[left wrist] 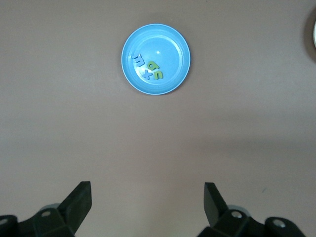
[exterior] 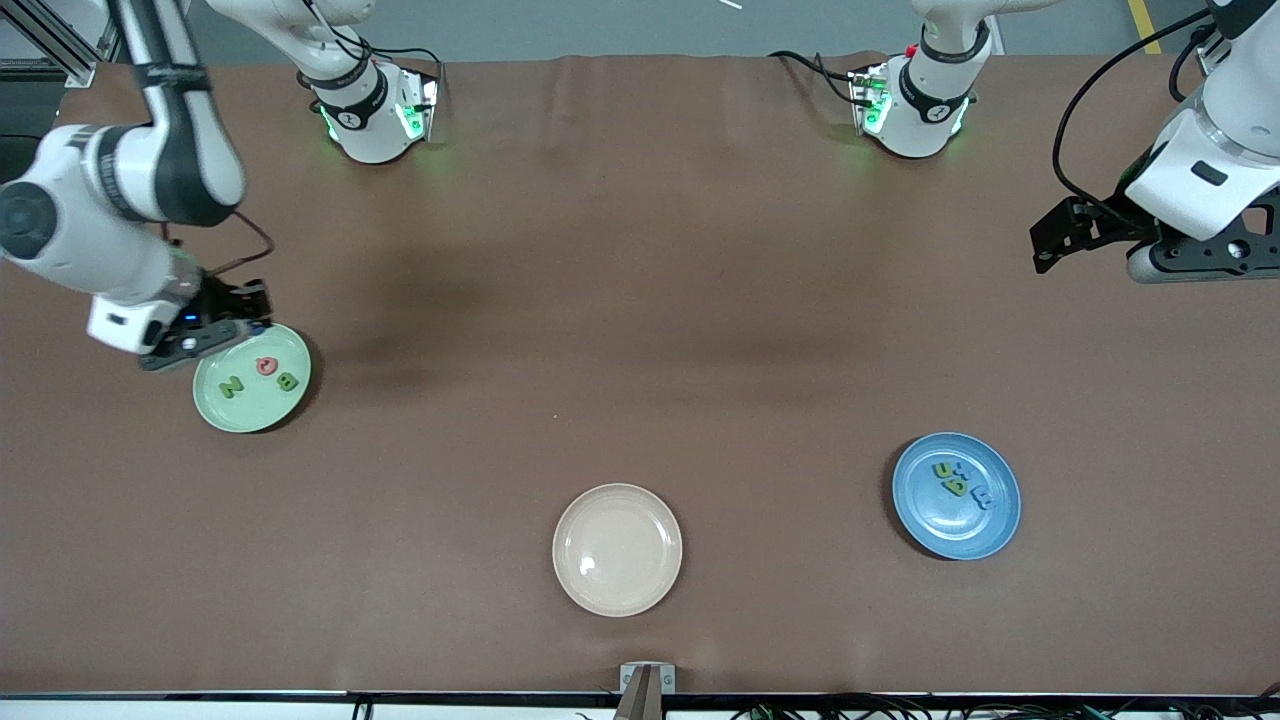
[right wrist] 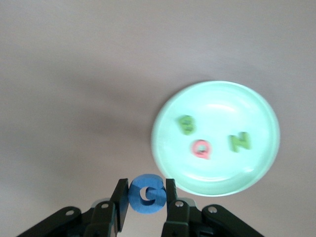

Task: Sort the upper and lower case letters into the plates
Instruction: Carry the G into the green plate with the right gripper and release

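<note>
The mint green plate (exterior: 245, 412) lies toward the right arm's end of the table and holds a green N (exterior: 231, 387), a red Q (exterior: 266, 366) and a green B (exterior: 287, 381). My right gripper (exterior: 250, 312) hovers over this plate's rim, shut on a blue G (right wrist: 146, 194). The same plate (right wrist: 247, 108) with its letters shows in the right wrist view. The blue plate (exterior: 985, 525) lies toward the left arm's end and holds green and blue letters (exterior: 957, 482), which also show in the left wrist view (left wrist: 152, 64). My left gripper (exterior: 1055, 238) is open, empty and raised high, and waits.
A cream-beige plate (exterior: 617, 549) lies empty near the front camera's edge of the table, between the two other plates. Both arm bases (exterior: 375, 110) stand along the table's edge farthest from the front camera. The table is covered in brown cloth.
</note>
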Available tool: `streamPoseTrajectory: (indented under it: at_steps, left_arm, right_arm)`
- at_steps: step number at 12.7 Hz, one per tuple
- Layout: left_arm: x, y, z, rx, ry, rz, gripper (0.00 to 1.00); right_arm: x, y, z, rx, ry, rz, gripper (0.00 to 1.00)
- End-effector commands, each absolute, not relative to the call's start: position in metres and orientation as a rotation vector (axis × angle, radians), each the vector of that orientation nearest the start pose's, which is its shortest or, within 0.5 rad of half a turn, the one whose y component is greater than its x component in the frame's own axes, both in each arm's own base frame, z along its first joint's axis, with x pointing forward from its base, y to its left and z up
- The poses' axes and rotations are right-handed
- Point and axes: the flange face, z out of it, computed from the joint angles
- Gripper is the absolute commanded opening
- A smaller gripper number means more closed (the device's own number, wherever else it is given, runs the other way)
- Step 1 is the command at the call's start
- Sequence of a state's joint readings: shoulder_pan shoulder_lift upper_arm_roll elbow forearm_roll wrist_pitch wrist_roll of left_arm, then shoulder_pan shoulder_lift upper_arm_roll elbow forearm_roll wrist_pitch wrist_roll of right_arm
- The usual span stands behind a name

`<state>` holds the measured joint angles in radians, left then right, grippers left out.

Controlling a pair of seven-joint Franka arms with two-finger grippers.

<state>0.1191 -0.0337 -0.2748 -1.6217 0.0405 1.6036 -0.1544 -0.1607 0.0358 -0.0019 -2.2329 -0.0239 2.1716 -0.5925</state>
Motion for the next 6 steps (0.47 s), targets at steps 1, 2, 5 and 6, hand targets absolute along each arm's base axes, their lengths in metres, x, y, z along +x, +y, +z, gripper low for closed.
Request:
streamPoseTrajectory:
  at_steps: [1, 2, 5, 6]
  left_arm:
    - [0.536, -0.084, 0.626, -3.110, -0.009, -0.039, 1.00]
    - [0.536, -0.084, 0.626, -3.110, -0.004, -0.041, 1.00]
    - [0.536, -0.083, 0.628, -3.109, -0.007, -0.046, 1.00]
    - [0.536, -0.083, 0.626, -3.110, -0.004, -0.041, 1.00]
  right_arm:
    - [0.511, -0.136, 0.295, -3.008, -0.787, 0.119, 0.14]
    - [0.511, -0.152, 0.275, -3.003, -0.824, 0.095, 0.13]
    - [0.508, -0.179, 0.226, -3.001, -0.840, 0.066, 0.13]
    - [0.506, -0.182, 0.213, -2.997, -0.827, 0.076, 0.13]
